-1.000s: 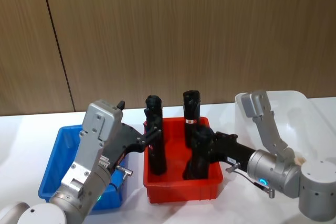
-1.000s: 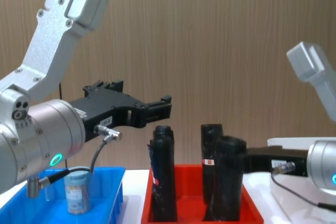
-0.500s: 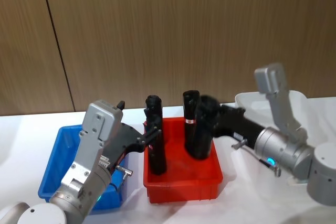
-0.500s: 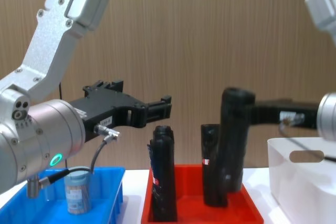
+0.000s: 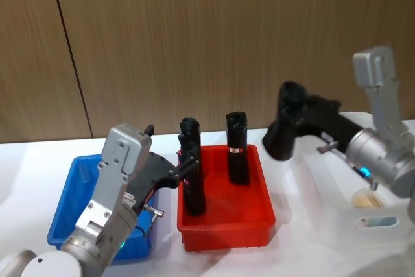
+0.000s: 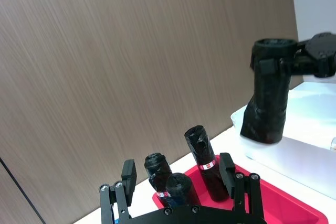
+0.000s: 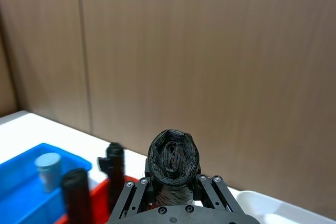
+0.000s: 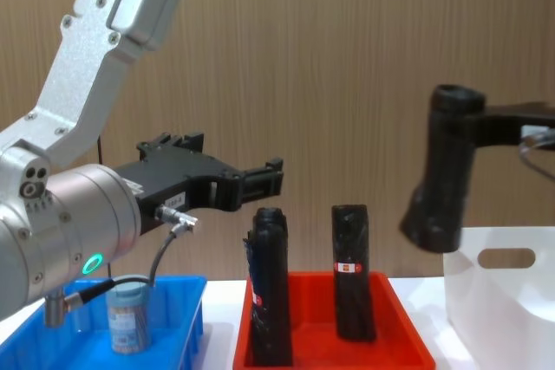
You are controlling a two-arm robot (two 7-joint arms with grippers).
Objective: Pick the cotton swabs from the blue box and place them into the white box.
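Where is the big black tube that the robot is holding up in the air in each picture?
Head view: the tall black cylinder hangs right of centre, held by the right gripper.
Left wrist view, far off, above the white plastic bin.
Right wrist view, seen end-on at the bottom middle.
Chest view, tilted, right of centre.
Shared landmark: the red plastic bin with black cylinders standing in it.

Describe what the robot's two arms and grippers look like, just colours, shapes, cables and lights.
Both arms are silver-grey metal with rounded cylindrical joints and boxy angled links. Each wrist joint carries a small glowing teal ring light and a thin grey cable with a metal plug. The left gripper is matte black, with slim parallel fingers on a blocky black body. The right gripper is the same black type, with visible screw heads.
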